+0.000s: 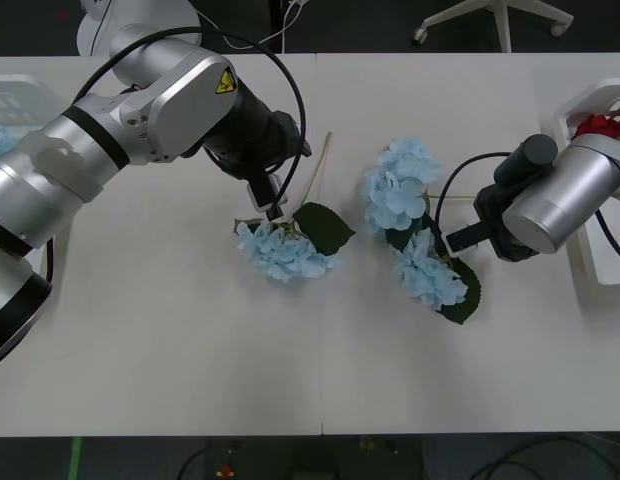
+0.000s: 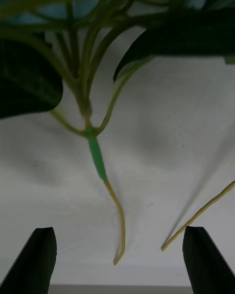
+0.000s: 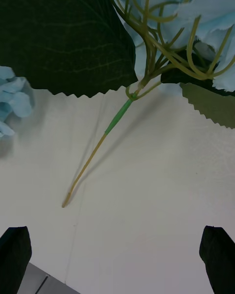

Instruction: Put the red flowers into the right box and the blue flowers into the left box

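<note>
Blue flowers (image 1: 285, 250) lie below my left fingers (image 3: 14, 250), spread apart like my right fingers (image 2: 41, 255); thin stems (image 3: 93, 161) may slip when pinched.

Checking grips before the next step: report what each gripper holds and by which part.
Nothing is held. The left gripper and the right gripper are both open above blue flower stems on the table.

Mid table (image 1: 190, 350) is crowded w/ three blue flowers (image 1: 282, 250), stems and leaves sprawled btwn the two arms. Left gripper (image 1: 272, 205) sits right over one head, right gripper (image 1: 452, 238) beside the other two. Front strip of tabletop is bare, wide open for passing.
</note>
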